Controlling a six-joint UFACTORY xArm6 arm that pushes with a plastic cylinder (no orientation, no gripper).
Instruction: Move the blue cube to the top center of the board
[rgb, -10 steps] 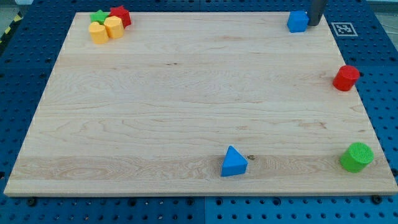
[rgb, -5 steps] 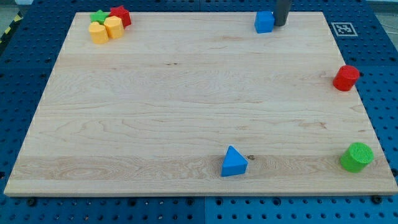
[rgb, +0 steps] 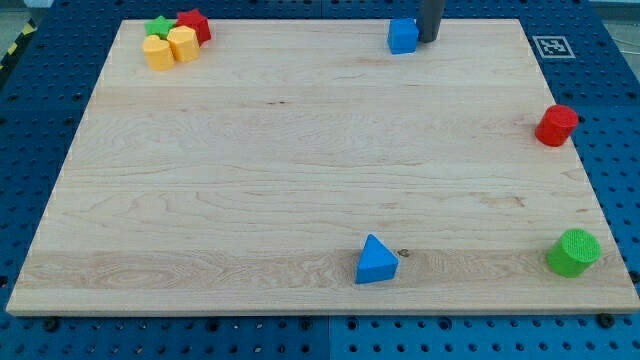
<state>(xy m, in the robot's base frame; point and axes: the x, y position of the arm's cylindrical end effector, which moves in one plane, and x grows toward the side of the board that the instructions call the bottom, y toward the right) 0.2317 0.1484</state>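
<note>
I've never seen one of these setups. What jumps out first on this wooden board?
A dark rod comes down at the view's top edge, my tip right beside a blue cube, on its right. In the top left corner sits a tight cluster: a green star, a red block and two yellow blocks. Alone near the bottom edge lies a blue triangular block.

Most of the wooden board (rgb: 300, 180) lay open. Obstacles sat at its edges: a cluster of yellow, green and red blocks (rgb: 174, 38) at upper left, a red cylinder (rgb: 556, 125) and green cylinder (rgb: 573, 252) along the right, a blue triangular block (rgb: 376, 260) near bottom centre.
</note>
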